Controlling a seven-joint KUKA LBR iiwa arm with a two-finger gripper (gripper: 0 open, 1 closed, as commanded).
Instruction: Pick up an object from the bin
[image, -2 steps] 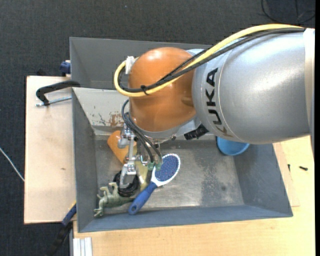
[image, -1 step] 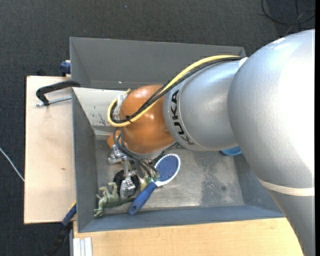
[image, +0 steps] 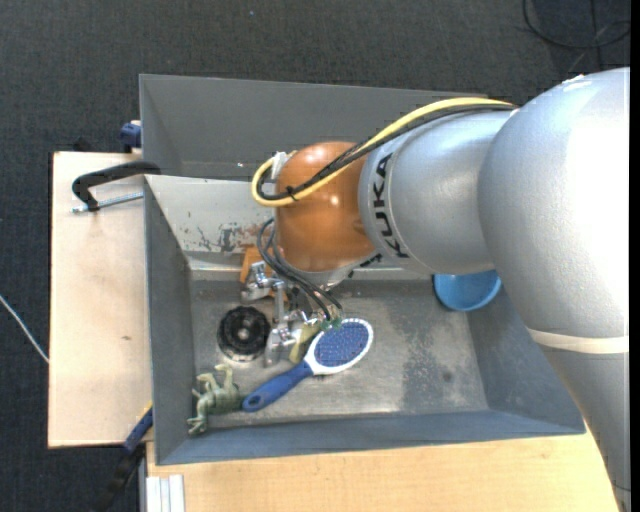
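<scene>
end effector (image: 288, 335) grip state: cannot tell. blue brush (image: 335, 348) at its 3 o'clock: looks light, rigid; best taken by the handle.

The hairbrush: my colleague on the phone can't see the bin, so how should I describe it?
Start at the grey metal bin and look at its floor, toward the view's lower left. The hairbrush lies there aslant, its handle pointing at the green toy figure in the corner. It alone is blue with an oval white-rimmed head; the neighbour on its left is a black round disc.
</scene>
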